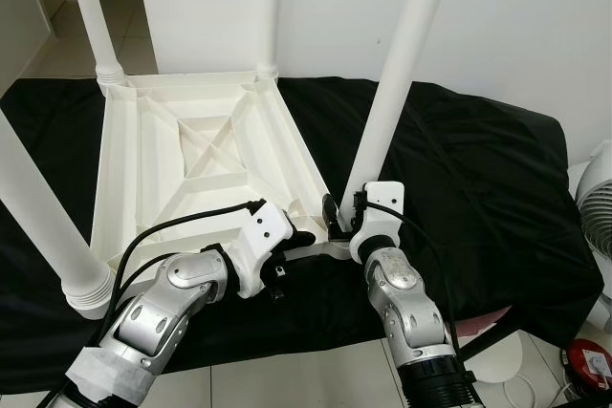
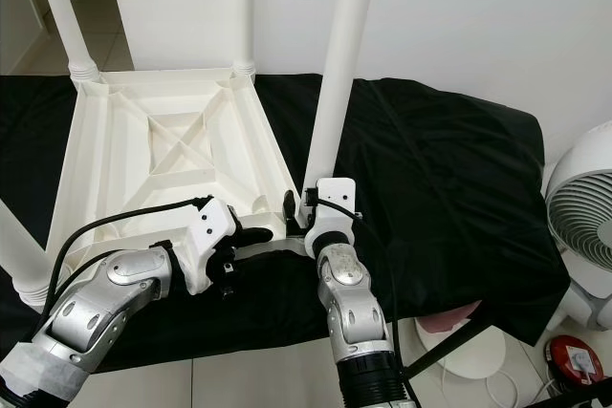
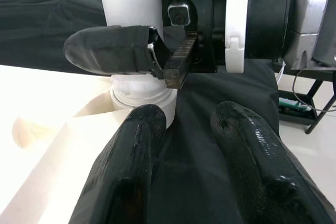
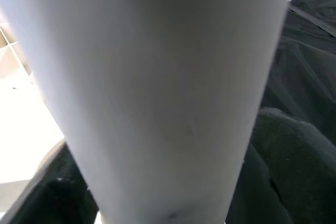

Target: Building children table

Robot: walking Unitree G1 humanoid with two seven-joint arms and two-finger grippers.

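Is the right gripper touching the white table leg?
Touching. In the left wrist view, the right gripper fingers press against the white table leg above its socket.

A white table leg point(image 4: 157, 93) stands very close up; black cloth point(image 4: 299, 129) lies beside it; pale ribbed tabletop underside point(image 4: 16, 119) behind.

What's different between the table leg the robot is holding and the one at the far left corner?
The held leg stands at the near right corner of the upturned tabletop, with the right gripper clamped near its base; the far left leg stands untouched. The left gripper hovers beside the held leg's socket. Both are white, round and point upward.
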